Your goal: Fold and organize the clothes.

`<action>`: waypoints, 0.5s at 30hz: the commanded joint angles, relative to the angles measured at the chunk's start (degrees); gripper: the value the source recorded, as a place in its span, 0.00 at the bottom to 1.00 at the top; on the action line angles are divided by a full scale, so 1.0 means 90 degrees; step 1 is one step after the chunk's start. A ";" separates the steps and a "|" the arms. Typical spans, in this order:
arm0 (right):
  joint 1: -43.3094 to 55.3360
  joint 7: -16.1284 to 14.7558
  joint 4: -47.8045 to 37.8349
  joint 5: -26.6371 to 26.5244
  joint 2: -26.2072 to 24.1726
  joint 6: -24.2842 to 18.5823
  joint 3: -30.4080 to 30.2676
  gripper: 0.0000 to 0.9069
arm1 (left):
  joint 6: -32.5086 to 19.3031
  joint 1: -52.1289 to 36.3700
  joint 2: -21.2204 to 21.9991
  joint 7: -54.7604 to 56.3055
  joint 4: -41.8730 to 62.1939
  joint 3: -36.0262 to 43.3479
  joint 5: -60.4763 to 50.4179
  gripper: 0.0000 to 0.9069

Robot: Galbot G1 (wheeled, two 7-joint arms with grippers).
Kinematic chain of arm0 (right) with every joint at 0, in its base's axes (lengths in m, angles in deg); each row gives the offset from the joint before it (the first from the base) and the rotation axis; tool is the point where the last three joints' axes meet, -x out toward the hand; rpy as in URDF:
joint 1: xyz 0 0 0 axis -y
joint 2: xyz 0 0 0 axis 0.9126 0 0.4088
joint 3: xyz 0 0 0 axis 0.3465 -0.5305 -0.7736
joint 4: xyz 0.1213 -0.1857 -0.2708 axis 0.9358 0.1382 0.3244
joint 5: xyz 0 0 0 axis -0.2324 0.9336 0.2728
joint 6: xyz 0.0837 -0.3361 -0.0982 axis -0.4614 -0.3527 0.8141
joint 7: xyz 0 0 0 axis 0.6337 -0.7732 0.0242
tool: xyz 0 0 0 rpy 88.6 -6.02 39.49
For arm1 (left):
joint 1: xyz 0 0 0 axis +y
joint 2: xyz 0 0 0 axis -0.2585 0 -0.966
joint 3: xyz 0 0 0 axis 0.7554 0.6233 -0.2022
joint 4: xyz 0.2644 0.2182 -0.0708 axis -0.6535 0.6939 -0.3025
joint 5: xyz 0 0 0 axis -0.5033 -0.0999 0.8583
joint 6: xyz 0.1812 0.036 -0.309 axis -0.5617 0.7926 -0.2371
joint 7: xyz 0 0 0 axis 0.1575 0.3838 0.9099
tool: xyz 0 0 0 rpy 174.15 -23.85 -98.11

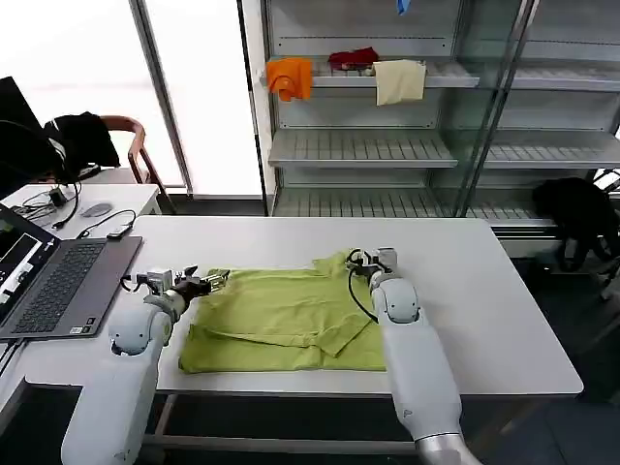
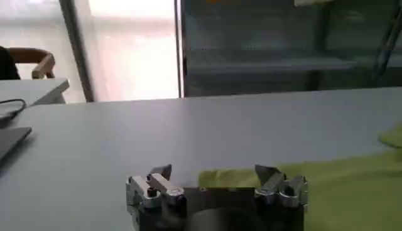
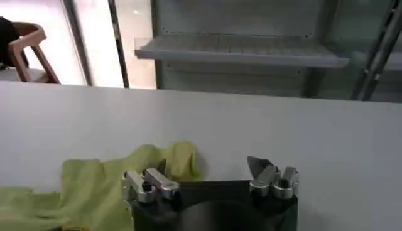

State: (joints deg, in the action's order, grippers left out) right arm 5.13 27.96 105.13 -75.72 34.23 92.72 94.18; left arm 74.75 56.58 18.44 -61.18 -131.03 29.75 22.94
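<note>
The clothes are one lime-green T-shirt point(image 1: 281, 320) lying partly folded and rumpled on the white table point(image 1: 484, 300). My left gripper point(image 1: 211, 280) sits low at the shirt's far left corner. In the left wrist view that gripper point(image 2: 213, 172) is open, with the shirt's edge point(image 2: 229, 178) lying between its fingers and more fabric point(image 2: 352, 188) off to one side. My right gripper point(image 1: 368, 256) is at the shirt's far right corner. In the right wrist view it point(image 3: 207, 169) is open too, with a bunched fold of the shirt point(image 3: 166, 157) beside one finger point(image 3: 154, 179) and partly between the tips.
An open laptop point(image 1: 58, 281) lies at the table's left edge beside a side table with cables point(image 1: 97, 218). Behind stands a shelf unit point(image 1: 387, 145) holding orange point(image 1: 291, 77), red point(image 1: 354, 58) and cream cloths point(image 1: 399, 81). A chair with a black garment point(image 1: 82, 136) stands far left.
</note>
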 commanded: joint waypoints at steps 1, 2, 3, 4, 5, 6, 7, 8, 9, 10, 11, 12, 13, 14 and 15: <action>0.0187 -0.0060 -0.0397 0.0167 0.0312 0.0006 -0.0023 1.00 | -0.0003 -0.0232 -0.0001 -0.0111 0.0546 0.0050 -0.0161 0.89; 0.0187 -0.0062 -0.0395 0.0168 0.0312 0.0006 -0.0031 1.00 | -0.0003 -0.0239 -0.0001 -0.0115 0.0579 0.0049 -0.0177 0.86; 0.0183 -0.0079 -0.0388 0.0167 0.0312 0.0006 -0.0042 1.00 | -0.0003 -0.0247 -0.0003 -0.0115 0.0605 0.0052 -0.0199 0.84; 0.0174 -0.0112 -0.0377 0.0166 0.0312 0.0007 -0.0056 1.00 | -0.0003 -0.0253 0.0007 -0.0116 0.0640 0.0051 -0.0234 0.81; 0.0169 -0.0121 -0.0366 0.0167 0.0312 0.0006 -0.0067 1.00 | -0.0004 -0.0258 0.0014 -0.0122 0.0673 0.0049 -0.0256 0.78; 0.0160 -0.0153 -0.0354 0.0167 0.0312 0.0006 -0.0076 0.97 | -0.0005 -0.0255 0.0019 -0.0128 0.0692 0.0045 -0.0257 0.76; 0.0146 -0.0194 -0.0329 0.0165 0.0312 0.0008 -0.0085 0.92 | -0.0006 -0.0245 0.0020 -0.0133 0.0700 0.0037 -0.0265 0.76; 0.0128 -0.0228 -0.0307 0.0168 0.0312 0.0008 -0.0100 0.83 | -0.0007 -0.0235 0.0022 -0.0150 0.0698 0.0032 -0.0263 0.73; 0.0109 -0.0270 -0.0282 0.0174 0.0312 0.0009 -0.0120 0.78 | -0.0008 -0.0218 0.0021 -0.0163 0.0674 0.0027 -0.0262 0.71; 0.0066 -0.0340 -0.0247 0.0196 0.0312 0.0010 -0.0139 0.67 | -0.0007 -0.0199 0.0019 -0.0168 0.0662 0.0026 -0.0261 0.70; 0.0049 -0.0363 -0.0223 0.0212 0.0312 0.0010 -0.0150 0.62 | -0.0006 -0.0181 0.0014 -0.0183 0.0609 0.0028 -0.0261 0.68; 0.0016 -0.0412 -0.0200 0.0247 0.0312 0.0011 -0.0154 0.44 | -0.0008 -0.0153 0.0012 -0.0198 0.0573 0.0030 -0.0269 0.58; -0.0008 -0.0430 -0.0171 0.0250 0.0312 0.0011 -0.0169 0.31 | -0.0007 -0.0146 0.0018 -0.0201 0.0561 0.0031 -0.0281 0.54; -0.0033 -0.0447 -0.0151 0.0252 0.0312 0.0013 -0.0175 0.06 | -0.0007 -0.0141 0.0021 -0.0203 0.0555 0.0030 -0.0281 0.47; -0.0053 -0.0464 -0.0129 0.0252 0.0312 0.0013 -0.0180 0.00 | -0.0007 -0.0129 0.0028 -0.0205 0.0539 0.0027 -0.0281 0.34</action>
State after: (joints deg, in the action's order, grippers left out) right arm 5.13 25.17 104.09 -74.09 34.24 92.56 92.81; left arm 74.48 55.64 18.71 -62.75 -127.28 29.82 21.08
